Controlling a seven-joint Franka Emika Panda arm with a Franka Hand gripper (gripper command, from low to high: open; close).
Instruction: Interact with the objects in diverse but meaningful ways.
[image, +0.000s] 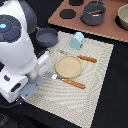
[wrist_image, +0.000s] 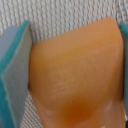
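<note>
While the white robot arm (image: 17, 50) crouches over the woven beige placemat (image: 95, 75) at the exterior view's left, its teal-padded fingers (wrist_image: 15, 75) are clenched on the smooth yellow-orange bread loaf (wrist_image: 75, 75), with the pale blue house-shaped carton (image: 77, 40) and grey long-handled pan (image: 47, 36) beyond the round tan plate (image: 68, 66).

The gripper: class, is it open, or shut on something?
Shut on the bread loaf: the wrist view shows the gripper with a teal finger pressed against each side of it.
</note>
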